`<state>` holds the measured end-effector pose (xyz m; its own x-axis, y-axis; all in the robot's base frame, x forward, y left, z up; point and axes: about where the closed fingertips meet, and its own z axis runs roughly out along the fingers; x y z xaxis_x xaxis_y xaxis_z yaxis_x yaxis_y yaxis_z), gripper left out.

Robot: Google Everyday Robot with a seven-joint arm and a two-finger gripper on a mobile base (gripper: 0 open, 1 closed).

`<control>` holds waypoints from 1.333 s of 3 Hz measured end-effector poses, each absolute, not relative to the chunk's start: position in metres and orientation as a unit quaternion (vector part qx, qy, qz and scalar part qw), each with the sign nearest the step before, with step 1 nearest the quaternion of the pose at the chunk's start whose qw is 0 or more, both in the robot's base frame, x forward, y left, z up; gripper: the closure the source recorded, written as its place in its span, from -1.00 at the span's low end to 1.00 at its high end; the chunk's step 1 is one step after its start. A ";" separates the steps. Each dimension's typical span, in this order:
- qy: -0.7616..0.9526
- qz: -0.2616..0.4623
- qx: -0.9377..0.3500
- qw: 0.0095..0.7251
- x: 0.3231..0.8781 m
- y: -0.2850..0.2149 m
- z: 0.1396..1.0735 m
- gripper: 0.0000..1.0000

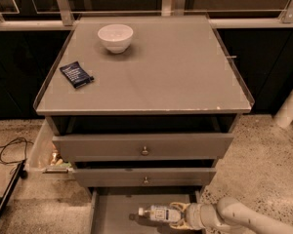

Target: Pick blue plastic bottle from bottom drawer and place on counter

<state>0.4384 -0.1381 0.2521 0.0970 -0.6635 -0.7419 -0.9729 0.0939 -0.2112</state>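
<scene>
The blue plastic bottle (157, 213) is held on its side over the open bottom drawer (113, 211), white cap pointing left. My gripper (174, 214) reaches in from the right, low at the frame's bottom edge, and its fingers are closed around the bottle's right end. The arm runs off to the lower right. The counter (161, 72) is the flat grey cabinet top above, with a thin clear rim.
A white bowl (115, 37) stands at the counter's back left and a dark blue snack packet (76, 74) lies near its left edge. Two wider drawers with round knobs (145, 150) are partly pulled out above the bottom drawer. A cable (10, 152) lies on the floor at left.
</scene>
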 end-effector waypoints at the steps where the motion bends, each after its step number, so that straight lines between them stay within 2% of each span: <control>1: 0.636 0.173 -0.650 0.379 0.435 -0.166 0.299 1.00; 3: 0.625 0.121 -0.662 0.395 0.438 -0.223 0.403 1.00; 4: 0.607 0.101 -0.663 0.426 0.426 -0.261 0.496 1.00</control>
<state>0.4258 -0.2606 0.4958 0.2437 -0.7190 -0.6509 -0.8909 0.0992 -0.4431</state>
